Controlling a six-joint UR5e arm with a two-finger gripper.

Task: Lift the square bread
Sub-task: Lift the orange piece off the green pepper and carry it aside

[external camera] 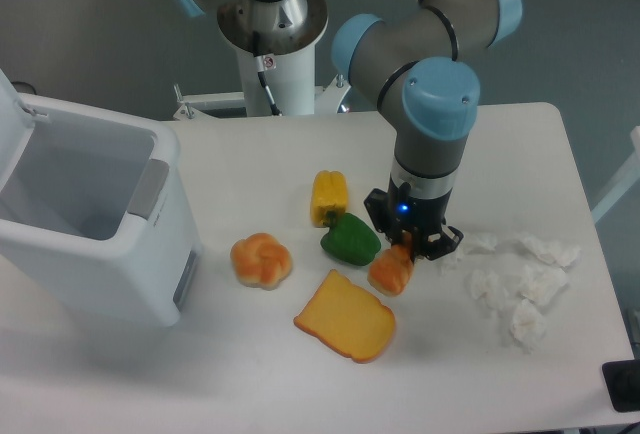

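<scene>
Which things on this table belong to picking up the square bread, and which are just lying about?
Job: square bread; gripper, holding it.

Lying about: green pepper, yellow pepper, knotted bun, toast slice, crumpled tissue, white bin.

A single fixed camera looks down on the scene from high up at the near side of the tabletop (250, 374), facing the robot's base column (275, 54) at the far edge. The angle is steep, so the white surface fills most of the view, with its far edge and right corner visible. The white bin (90, 214) is cut off at the left border. The arm (430, 84) reaches in from the top, its upper links cropped. The distance is moderate, taking in nearly the whole tabletop.
</scene>
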